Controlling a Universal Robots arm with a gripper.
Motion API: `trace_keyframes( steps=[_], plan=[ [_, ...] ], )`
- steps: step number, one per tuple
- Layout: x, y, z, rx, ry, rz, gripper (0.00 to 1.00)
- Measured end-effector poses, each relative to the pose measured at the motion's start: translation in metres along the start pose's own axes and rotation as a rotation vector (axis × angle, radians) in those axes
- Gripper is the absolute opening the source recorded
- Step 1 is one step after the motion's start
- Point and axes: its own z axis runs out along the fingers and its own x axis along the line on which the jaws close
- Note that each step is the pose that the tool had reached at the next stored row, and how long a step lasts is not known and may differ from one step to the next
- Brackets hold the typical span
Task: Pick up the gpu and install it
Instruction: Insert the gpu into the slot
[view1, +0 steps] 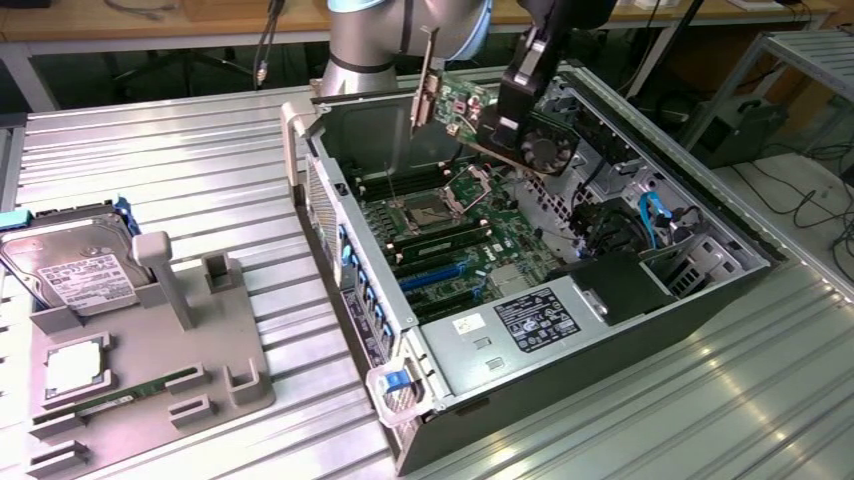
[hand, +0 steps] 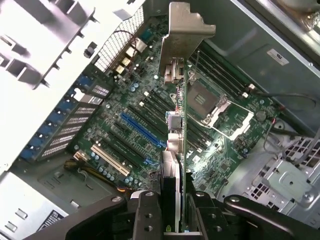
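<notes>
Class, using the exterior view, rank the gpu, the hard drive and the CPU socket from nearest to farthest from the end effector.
1. gpu: gripped in the end effector, above the open case.
2. CPU socket: on the motherboard inside the case.
3. hard drive: outside the case, far on the exterior view's left.

Flat green gpu card (hand: 181, 125): gripped end hidden between black pincer (hand: 175, 205) fingers. Printed label (view1: 534, 320) inside open black computer case (view1: 601, 400): text unreadable.
</notes>
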Motion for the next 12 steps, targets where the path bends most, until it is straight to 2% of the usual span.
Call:
trace_keyframes(
  steps=[12],
  plan=[
    [0.0000,0.0000,0.0002,-0.0057,0.0064,-0.199,0.27]
  ],
)
